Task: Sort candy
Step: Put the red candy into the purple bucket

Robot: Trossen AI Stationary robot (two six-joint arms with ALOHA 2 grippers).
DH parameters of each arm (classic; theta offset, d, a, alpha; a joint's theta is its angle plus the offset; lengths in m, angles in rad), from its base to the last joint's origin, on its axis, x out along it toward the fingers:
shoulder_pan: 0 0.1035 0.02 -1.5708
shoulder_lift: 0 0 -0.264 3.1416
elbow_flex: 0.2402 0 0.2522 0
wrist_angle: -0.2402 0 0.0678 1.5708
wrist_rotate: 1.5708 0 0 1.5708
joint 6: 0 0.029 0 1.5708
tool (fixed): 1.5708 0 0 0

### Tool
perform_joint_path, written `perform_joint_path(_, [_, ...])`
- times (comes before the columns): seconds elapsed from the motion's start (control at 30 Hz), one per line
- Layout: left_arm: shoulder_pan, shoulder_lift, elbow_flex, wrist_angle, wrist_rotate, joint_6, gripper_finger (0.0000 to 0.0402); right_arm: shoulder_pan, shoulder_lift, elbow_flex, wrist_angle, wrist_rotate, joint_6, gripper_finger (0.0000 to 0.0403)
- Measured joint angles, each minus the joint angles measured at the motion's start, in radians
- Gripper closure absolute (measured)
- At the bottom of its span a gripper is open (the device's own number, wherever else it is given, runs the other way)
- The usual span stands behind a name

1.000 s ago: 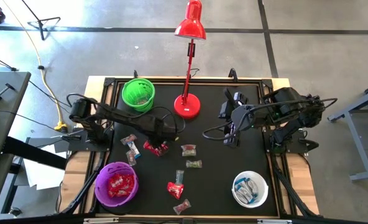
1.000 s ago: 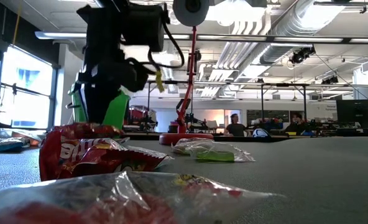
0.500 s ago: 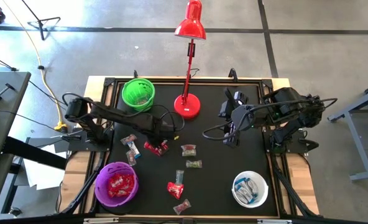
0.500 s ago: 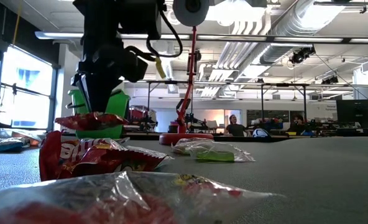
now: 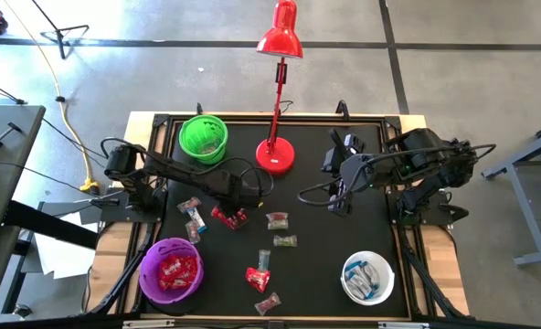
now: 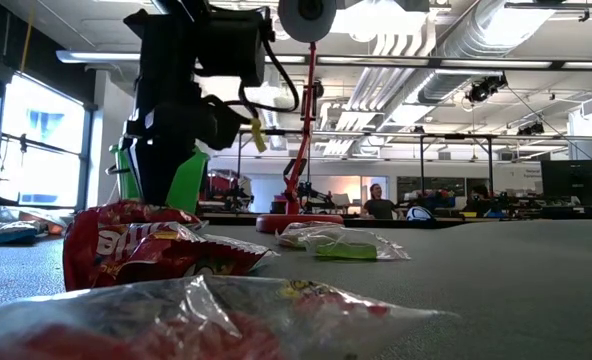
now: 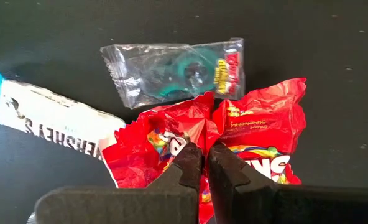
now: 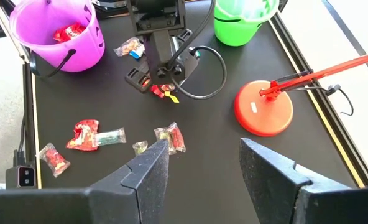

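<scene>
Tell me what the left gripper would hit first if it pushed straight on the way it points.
The left gripper points down at the red candy wrapper and its shut fingers already seem to pinch it; pushing on would likely press the wrapper into the black table.

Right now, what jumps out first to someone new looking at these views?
The red desk lamp at the table's far edge, with bright bowls around: green bowl beside it, purple bowl and white bowl at the near corners. Mid-table, the left gripper is pinched shut on a red candy wrapper among scattered sweets. The right gripper hangs open, off to the side.
</scene>
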Motion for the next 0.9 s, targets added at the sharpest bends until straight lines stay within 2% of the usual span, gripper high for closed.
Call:
perform_joint_path(0.17, [0.0, 0.0, 0.0, -0.003, -0.077, 0.0, 0.0401, 0.0, 0.0, 0.0, 0.0, 0.0, 0.0, 0.0211])
perform_joint_path(0.33, [0.0, 0.0, 0.0, -0.002, -0.081, 0.033, 0.0395, 0.0, 0.0, 0.0, 0.0, 0.0, 0.0, 0.0211])
perform_joint_path(0.7, [0.0, -0.001, 0.0, -0.003, -0.069, 0.068, 0.0324, 0.0, 0.0, 0.0, 0.0, -0.001, 0.0, 0.0211])
perform_joint_path(0.9, [0.0, -0.001, 0.0, -0.002, -0.047, 0.06, 0.0309, 0.0, 0.0, 0.0, 0.0, -0.001, 0.0, 0.0211])
